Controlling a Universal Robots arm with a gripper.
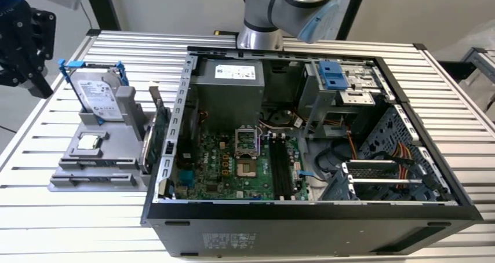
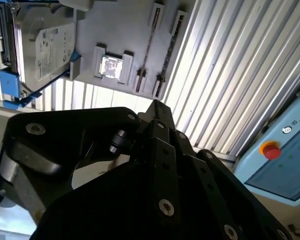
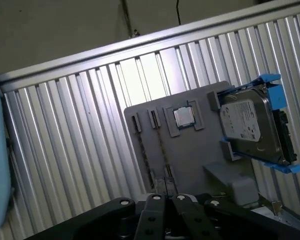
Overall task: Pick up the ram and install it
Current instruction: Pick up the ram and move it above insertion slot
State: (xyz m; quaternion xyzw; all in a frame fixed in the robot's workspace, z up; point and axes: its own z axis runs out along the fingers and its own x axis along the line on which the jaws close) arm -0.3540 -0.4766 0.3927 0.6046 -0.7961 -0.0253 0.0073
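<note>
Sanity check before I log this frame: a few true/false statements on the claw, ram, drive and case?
1. The claw holds the ram. False: the ram stands on edge in the grey fixture, apart from the claw.
2. The hard drive with blue rails sits in the fixture. True.
3. The computer case is closed. False: it is open, with the motherboard showing.
4. The processor chip lies on the fixture. True.

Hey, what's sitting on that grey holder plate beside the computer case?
A silver hard drive in blue rails, a square processor chip, and green boards standing on edge along the case side. What's under them is covered.
</note>
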